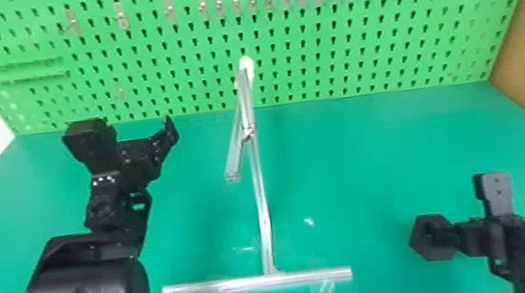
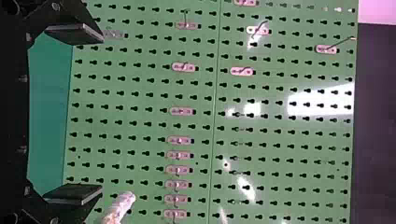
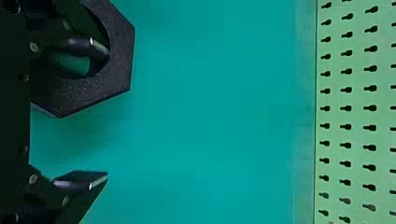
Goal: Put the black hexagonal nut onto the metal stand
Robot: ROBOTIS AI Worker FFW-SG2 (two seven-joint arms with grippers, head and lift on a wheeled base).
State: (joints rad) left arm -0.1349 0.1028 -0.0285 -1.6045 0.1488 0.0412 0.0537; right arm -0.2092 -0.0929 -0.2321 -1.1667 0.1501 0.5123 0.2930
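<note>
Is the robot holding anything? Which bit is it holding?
Yes, the black hexagonal nut, by its hole: one finger of the right gripper goes into it. The fingers are apart, not pinching it. The left gripper is empty.

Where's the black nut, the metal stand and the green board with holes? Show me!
Black nut [image 3: 122, 58]: right wrist view, on its flat face beside the big hole.
Metal stand [image 1: 248, 284]: head view, on its near crossbar.
Green board [image 1: 344, 58]: head view, on bare board between small holes.
</note>
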